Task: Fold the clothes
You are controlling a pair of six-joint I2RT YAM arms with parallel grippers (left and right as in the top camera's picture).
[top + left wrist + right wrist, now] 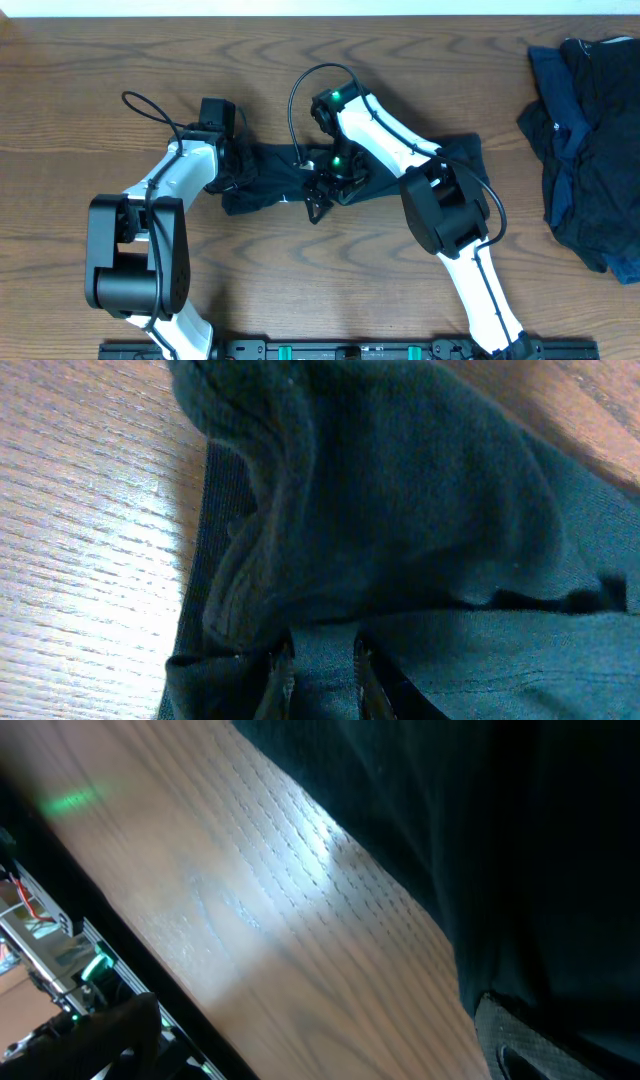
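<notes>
A dark navy garment (270, 178) lies bunched in the middle of the table. My left gripper (232, 165) is at its left end. In the left wrist view the fingers (322, 682) are closed on a fold of the dark fabric (420, 510). My right gripper (322, 192) is at the middle of the garment's lower edge. In the right wrist view both fingers show, wide apart, with dark fabric (520, 840) draped over one. The rest of the garment (462, 152) is partly hidden under the right arm.
A pile of dark navy and black clothes (590, 130) lies at the far right edge of the wooden table (100, 80). The black front rail (330, 350) with green lights runs along the near edge, and it also shows in the right wrist view (70, 980).
</notes>
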